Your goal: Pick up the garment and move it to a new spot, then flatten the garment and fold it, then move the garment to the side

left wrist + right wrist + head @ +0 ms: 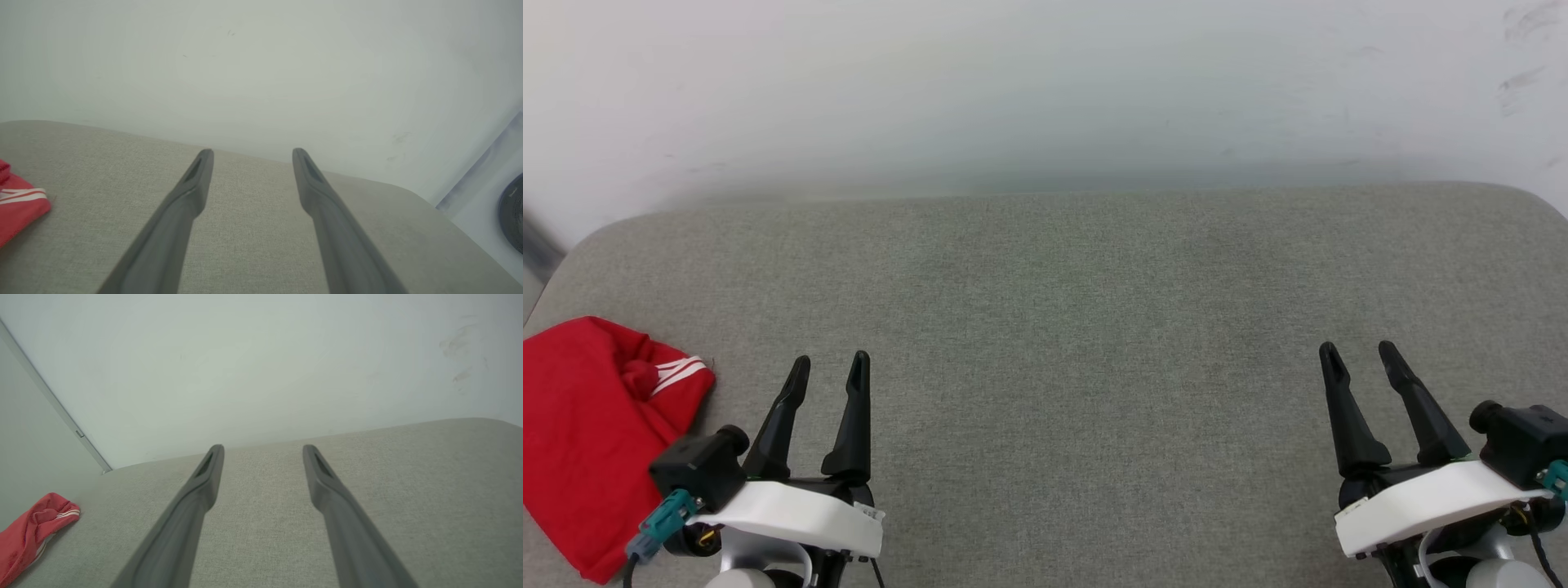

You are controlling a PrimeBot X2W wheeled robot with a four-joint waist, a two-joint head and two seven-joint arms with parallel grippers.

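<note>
The garment (584, 441) lies as a compact red bundle at the left edge of the grey cushioned surface (1078, 343), a bit of red-white striped trim showing on its right side. Its letters and number are hidden. In the left wrist view the garment (18, 208) peeks in at the left; in the right wrist view the garment (32, 533) lies far left. My left gripper (832, 369) stands open just right of the bundle, apart from it, holding nothing. My right gripper (1357, 353) stands open at the lower right, holding nothing.
A pale wall (1045, 90) rises right behind the surface's far edge. The surface has rounded corners at far left and far right. A dark round object (512, 212) on a pale floor sits beyond the surface's right end in the left wrist view.
</note>
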